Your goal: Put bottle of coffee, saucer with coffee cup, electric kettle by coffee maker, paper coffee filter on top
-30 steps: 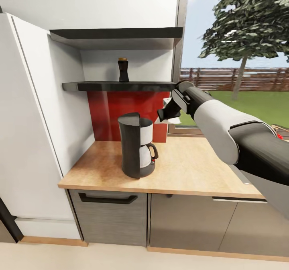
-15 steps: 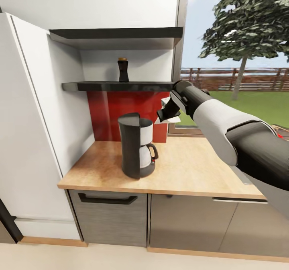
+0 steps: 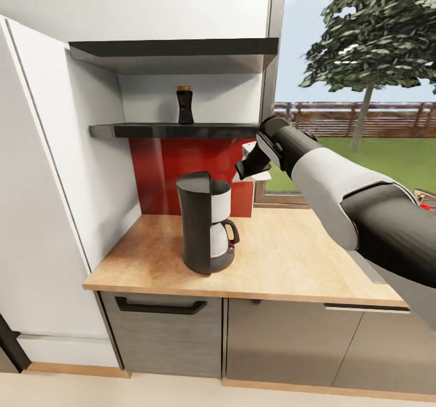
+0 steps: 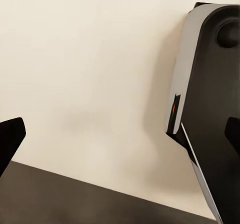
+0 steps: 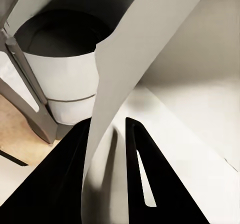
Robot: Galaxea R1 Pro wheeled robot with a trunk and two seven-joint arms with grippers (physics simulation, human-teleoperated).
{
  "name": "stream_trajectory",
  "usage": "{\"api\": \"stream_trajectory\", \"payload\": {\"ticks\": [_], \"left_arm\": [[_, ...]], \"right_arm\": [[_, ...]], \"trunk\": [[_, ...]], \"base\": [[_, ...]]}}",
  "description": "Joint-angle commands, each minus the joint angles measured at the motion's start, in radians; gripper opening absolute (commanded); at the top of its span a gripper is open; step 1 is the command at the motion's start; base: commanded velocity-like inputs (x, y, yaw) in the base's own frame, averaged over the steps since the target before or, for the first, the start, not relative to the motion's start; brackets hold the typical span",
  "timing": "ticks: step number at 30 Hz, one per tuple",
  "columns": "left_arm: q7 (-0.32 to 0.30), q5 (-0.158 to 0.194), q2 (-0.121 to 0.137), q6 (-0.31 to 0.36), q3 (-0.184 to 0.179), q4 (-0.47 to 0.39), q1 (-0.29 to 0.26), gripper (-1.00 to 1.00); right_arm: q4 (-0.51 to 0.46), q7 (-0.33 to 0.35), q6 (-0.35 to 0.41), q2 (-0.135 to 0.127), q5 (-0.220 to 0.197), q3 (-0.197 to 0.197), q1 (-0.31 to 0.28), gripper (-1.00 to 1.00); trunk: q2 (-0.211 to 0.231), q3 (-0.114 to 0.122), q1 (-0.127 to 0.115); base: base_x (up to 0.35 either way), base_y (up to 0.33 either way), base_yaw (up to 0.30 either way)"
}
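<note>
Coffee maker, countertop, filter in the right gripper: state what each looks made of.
Coffee maker: matte dark plastic, seemingly; glassy carafe.
Countertop: light wood-grain slab, possibly laminate.
Paper coffee filter: thin white sheet, paper-like, pinched by the right gripper.

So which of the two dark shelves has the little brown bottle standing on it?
The lower, thinner kitchen shelf, just above the red wall panel. The bottle of coffee stands on it. The thicker slab shelf sits higher, above the bottle.
</note>
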Motion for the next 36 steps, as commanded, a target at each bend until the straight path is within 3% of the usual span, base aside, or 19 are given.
{"api": "stream_trajectory", "payload": {"ticks": [1, 15, 36], "left_arm": [[0.000, 0.009, 0.000, -0.002, 0.000, -0.001, 0.001, 1.00], [0.001, 0.008, 0.000, -0.002, 0.002, 0.000, 0.001, 1.00], [0.001, 0.010, 0.000, -0.002, 0.002, 0.000, 0.001, 1.00]], "right_arm": [[-0.008, 0.007, 0.003, 0.000, 0.005, 0.002, 0.000, -1.00], [-0.020, 0.007, 0.005, 0.000, 0.006, 0.002, 0.000, -1.00], [-0.018, 0.007, 0.005, 0.000, 0.009, 0.003, 0.000, -1.00]], "trunk": [[0.000, 0.000, 0.000], [0.000, 0.000, 0.000], [0.000, 0.021, 0.000]], "base": [[0.001, 0.000, 0.000], [0.000, 0.000, 0.000], [0.000, 0.000, 0.000]]}}
